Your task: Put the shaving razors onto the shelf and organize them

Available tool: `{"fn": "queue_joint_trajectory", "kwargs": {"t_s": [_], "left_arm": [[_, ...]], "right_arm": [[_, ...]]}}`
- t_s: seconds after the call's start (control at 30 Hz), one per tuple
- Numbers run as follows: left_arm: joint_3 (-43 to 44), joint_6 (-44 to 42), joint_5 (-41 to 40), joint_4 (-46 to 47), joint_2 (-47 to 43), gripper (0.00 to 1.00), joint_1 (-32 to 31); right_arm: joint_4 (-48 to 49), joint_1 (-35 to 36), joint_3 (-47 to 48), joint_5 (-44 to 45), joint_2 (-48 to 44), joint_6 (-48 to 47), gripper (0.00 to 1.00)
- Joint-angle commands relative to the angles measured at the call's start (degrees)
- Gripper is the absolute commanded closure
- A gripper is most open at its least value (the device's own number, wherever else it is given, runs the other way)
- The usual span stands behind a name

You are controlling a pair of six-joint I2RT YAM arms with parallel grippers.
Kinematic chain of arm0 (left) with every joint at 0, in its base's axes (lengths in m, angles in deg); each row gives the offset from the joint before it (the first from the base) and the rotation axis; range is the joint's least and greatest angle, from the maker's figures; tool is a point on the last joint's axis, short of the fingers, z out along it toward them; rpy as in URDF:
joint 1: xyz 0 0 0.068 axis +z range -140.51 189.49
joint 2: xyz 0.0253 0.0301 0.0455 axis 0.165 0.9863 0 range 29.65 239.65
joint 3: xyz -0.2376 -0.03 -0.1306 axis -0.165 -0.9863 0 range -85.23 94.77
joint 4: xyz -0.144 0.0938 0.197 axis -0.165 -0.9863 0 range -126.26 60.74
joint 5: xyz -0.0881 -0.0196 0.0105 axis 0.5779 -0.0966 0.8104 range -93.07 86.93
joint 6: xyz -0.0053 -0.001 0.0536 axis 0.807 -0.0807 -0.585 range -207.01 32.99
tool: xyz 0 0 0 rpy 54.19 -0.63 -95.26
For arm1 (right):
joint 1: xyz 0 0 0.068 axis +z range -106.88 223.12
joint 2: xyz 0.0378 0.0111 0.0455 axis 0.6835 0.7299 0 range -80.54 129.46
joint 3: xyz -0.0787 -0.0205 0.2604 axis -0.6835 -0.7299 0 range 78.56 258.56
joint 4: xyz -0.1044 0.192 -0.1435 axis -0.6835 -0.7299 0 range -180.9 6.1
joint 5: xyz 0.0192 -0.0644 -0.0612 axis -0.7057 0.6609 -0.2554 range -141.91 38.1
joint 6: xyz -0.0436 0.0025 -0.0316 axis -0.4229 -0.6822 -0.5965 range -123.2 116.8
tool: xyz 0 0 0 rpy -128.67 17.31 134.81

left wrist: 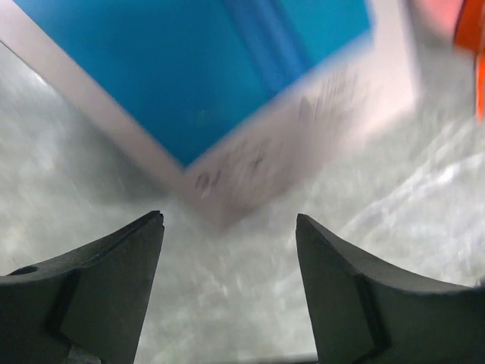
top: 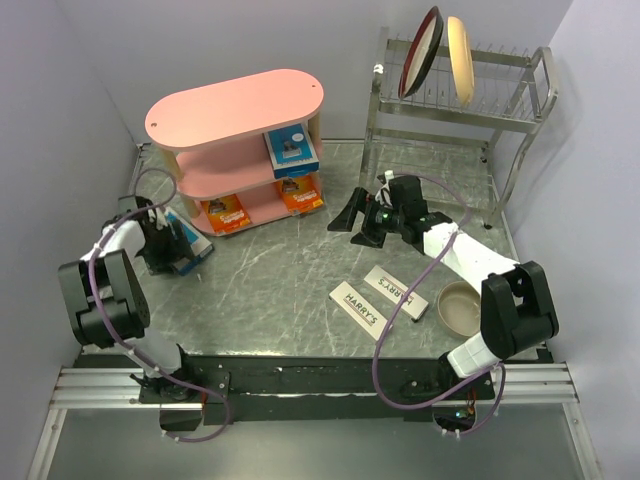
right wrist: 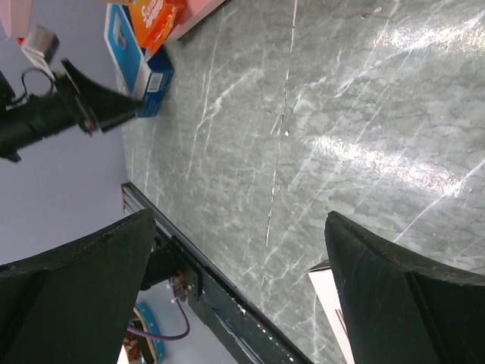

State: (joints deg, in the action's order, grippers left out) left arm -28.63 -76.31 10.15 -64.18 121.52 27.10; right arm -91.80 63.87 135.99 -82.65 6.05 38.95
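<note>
The pink shelf stands at the back left. One blue-and-white razor card lies on its middle tier, and two orange cards lean on the bottom tier. Another blue-and-white card lies on the table left of the shelf. My left gripper is open, and the card's near corner just reaches between its fingertips. Two white HARRY'S boxes lie on the table at the front right. My right gripper hangs open over bare table, holding nothing.
A steel dish rack with two plates stands at the back right. A grey bowl sits right of the white boxes. The right wrist view shows the table's front rail and a corner of a white box.
</note>
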Motion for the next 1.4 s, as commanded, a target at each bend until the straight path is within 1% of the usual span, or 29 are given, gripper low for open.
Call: {"fn": "queue_joint_trajectory", "kwargs": {"t_s": [0.0,0.07,0.1,0.17,0.2,0.23,0.33,0.43,0.57,0.7,0.8,0.93,0.97,1.13,1.17,1.2,1.37], "left_arm": [[2.2,-3.0,0.6,-8.7,-4.5,0.23,0.2],[6.7,-4.2,-0.5,-13.7,-3.5,0.24,2.0],[9.5,-4.4,-0.6,-14.6,-3.2,0.25,4.6],[12.0,-3.7,-0.5,-13.7,-2.9,0.25,7.5],[14.0,-3.3,-0.6,-12.6,-2.8,0.25,10.1],[14.7,-3.3,-0.4,-11.4,-2.8,0.25,10.6],[17.4,-4.8,-0.1,-6.1,0.0,0.24,10.6],[21.6,-5.2,-1.0,-2.6,5.1,0.23,10.3],[27.3,-8.1,-0.7,-0.8,14.2,0.24,10.1],[33.5,-10.1,-0.4,-0.4,20.5,0.25,9.8],[36.6,-12.8,-1.0,-0.9,24.3,0.27,9.6],[36.5,-14.0,0.8,-1.3,25.9,0.30,9.6],[36.0,-14.0,1.3,-2.3,25.7,0.32,9.6],[29.9,-13.4,12.0,-9.2,22.6,0.38,9.3],[27.4,-13.2,13.8,-11.6,21.9,0.39,9.3],[26.4,-13.1,17.9,-12.8,21.3,0.40,9.2],[22.7,-14.3,24.9,-22.9,19.8,0.39,8.8]], "right_arm": [[1.5,0.3,0.1,1.5,-4.1,-0.9,0.00],[1.4,0.3,-0.3,1.6,-4.8,-1.3,0.00],[1.5,0.3,-0.6,1.6,-5.0,-1.4,0.00],[1.4,0.3,-1.0,1.7,-5.7,-1.5,0.00],[1.4,0.3,-1.3,1.8,-5.9,-1.6,0.00],[1.3,0.3,-1.4,1.9,-6.2,-1.8,0.00],[0.7,0.2,-1.4,2.1,-6.5,-2.4,0.00],[0.2,0.2,-1.2,2.2,-6.8,-3.2,0.00],[0.6,-0.4,-2.1,1.9,-6.6,-3.1,0.00],[1.3,-1.1,-3.4,1.6,-6.5,-2.8,0.00],[1.5,-1.5,-3.8,1.4,-6.3,-2.7,0.00],[1.7,-2.2,-4.0,1.0,-5.8,-2.5,0.00],[1.7,-2.3,-4.0,1.0,-5.5,-2.4,0.00],[1.8,-2.3,-3.4,0.9,-4.5,-2.0,0.00],[1.9,-2.3,-3.1,0.9,-4.3,-2.0,0.00],[2.0,-2.3,-3.0,0.8,-4.1,-1.9,0.00],[1.7,-2.4,-1.5,0.7,-3.4,-1.5,0.00]]}}
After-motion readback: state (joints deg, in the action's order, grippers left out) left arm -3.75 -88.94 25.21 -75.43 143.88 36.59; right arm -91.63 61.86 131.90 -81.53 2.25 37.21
